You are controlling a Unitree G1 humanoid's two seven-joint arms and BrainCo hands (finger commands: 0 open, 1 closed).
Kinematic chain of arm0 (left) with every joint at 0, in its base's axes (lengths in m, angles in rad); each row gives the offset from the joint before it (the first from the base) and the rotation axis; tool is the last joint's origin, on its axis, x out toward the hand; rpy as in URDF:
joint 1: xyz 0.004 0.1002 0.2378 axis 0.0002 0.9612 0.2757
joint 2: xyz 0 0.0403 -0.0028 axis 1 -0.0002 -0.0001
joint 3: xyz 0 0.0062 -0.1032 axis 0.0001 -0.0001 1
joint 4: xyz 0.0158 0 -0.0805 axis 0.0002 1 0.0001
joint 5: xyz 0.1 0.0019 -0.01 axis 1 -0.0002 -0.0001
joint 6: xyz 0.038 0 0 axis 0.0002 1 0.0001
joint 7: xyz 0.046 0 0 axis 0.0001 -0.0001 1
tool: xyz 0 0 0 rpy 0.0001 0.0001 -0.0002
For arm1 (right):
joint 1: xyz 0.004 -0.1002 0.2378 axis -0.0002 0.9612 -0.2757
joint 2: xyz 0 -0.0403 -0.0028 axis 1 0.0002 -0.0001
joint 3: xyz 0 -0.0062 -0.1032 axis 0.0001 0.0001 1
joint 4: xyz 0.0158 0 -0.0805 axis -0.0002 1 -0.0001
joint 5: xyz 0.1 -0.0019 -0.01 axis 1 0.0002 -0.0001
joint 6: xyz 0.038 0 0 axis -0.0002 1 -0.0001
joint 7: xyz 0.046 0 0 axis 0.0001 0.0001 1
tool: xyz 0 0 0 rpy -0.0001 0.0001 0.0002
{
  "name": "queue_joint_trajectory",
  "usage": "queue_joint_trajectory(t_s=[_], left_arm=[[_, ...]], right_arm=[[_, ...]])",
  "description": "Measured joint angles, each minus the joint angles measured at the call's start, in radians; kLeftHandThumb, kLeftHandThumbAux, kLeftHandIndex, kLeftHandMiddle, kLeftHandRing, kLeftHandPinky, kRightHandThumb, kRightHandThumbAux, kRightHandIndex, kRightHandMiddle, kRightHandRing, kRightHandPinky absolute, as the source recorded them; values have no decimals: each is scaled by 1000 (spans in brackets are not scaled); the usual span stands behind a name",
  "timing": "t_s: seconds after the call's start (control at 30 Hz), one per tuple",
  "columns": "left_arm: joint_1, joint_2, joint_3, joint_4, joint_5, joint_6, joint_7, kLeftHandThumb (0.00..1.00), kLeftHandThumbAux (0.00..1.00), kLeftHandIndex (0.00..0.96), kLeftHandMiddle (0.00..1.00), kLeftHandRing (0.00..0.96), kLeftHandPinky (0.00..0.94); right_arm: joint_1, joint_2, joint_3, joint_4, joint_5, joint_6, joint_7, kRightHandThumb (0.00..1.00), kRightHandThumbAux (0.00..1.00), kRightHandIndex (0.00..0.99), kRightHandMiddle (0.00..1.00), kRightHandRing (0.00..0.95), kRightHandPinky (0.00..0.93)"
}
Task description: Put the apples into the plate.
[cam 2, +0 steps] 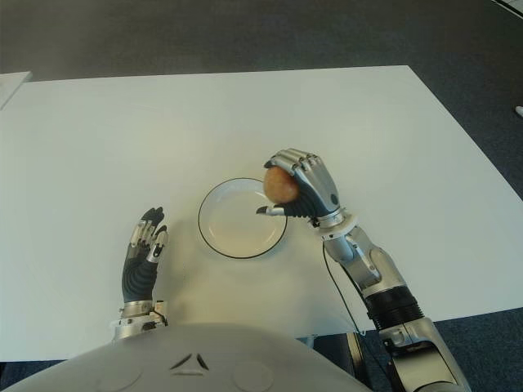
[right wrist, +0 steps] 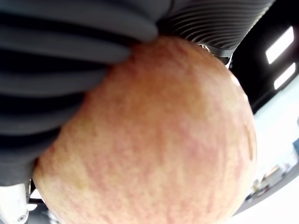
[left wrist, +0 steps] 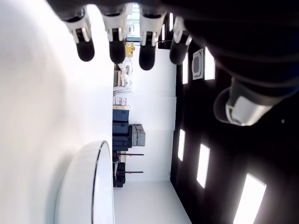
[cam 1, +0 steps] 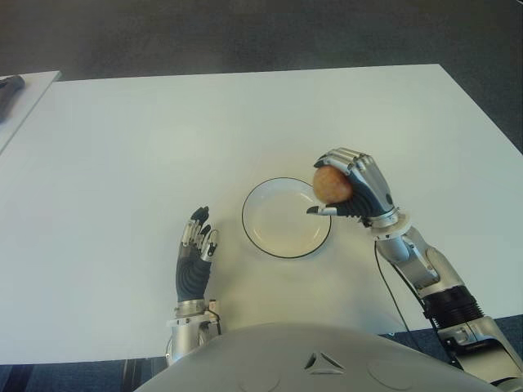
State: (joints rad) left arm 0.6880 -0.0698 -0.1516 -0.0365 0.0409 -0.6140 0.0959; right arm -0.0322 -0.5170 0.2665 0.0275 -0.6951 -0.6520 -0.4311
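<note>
A red-yellow apple (cam 1: pixel 331 184) is gripped in my right hand (cam 1: pixel 347 189), held just above the right rim of the white plate (cam 1: pixel 274 233). The plate has a dark rim and nothing lies in it. The right wrist view is filled by the apple (right wrist: pixel 154 140) with the dark fingers (right wrist: pixel 60 51) wrapped over it. My left hand (cam 1: pixel 196 249) hovers above the table to the left of the plate, fingers stretched out and holding nothing; its wrist view shows the fingertips (left wrist: pixel 117 46) spread and the plate's edge (left wrist: pixel 96 186) beyond.
The white table (cam 1: pixel 163 139) stretches far to the left and back. A second white surface with a dark object (cam 1: pixel 10 88) sits at the far left edge. Dark carpet lies beyond the table's back edge.
</note>
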Motion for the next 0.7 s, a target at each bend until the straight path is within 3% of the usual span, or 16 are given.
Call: queue_joint_trajectory(t_s=[0.4,0.7], left_arm=[[11,-3,-19,-28,17,23,1,84,481,128,123,96,105],[13,-4,-26,-35,0,18,1,106,482,138,130,102,107]], right_arm=[[-15,24,61,7,-20,-116,98,707,720,438,866,853,833],[-17,29,117,46,-73,-144,168,708,719,439,844,829,816]])
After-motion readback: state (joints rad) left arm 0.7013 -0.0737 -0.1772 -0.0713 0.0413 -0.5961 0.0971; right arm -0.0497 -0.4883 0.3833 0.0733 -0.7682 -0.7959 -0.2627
